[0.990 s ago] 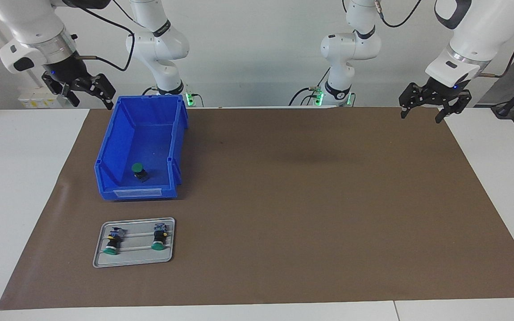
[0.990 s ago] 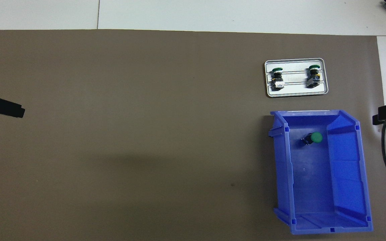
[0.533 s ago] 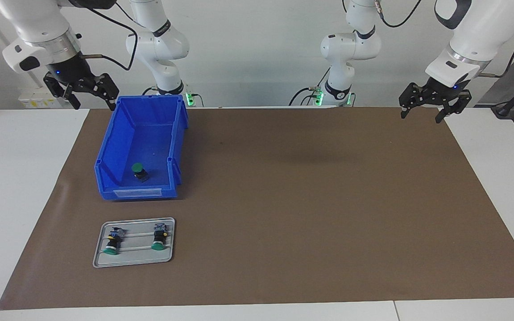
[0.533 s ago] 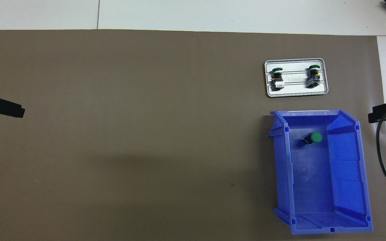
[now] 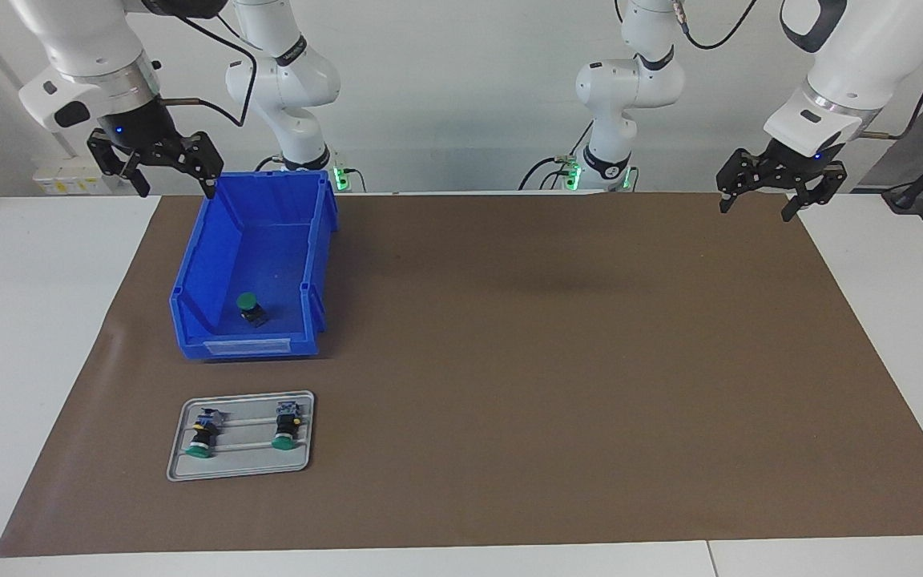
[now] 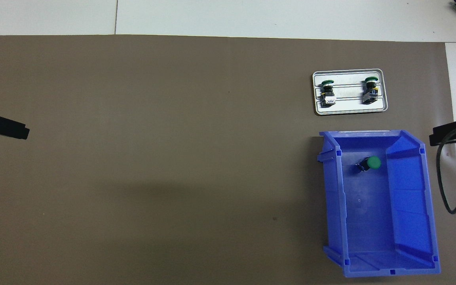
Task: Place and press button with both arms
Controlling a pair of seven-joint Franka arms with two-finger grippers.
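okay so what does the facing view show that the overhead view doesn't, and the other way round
Only the facing view shows both grippers whole, with the right gripper raised by the blue bin's edge at the robots' end and the left gripper over the mat's corner, both open.
Only the overhead view looks straight down into the bin, showing its bare floor; of the grippers only black tips enter at its edges.
Both show the button in the bin and two more buttons lying on the metal tray.
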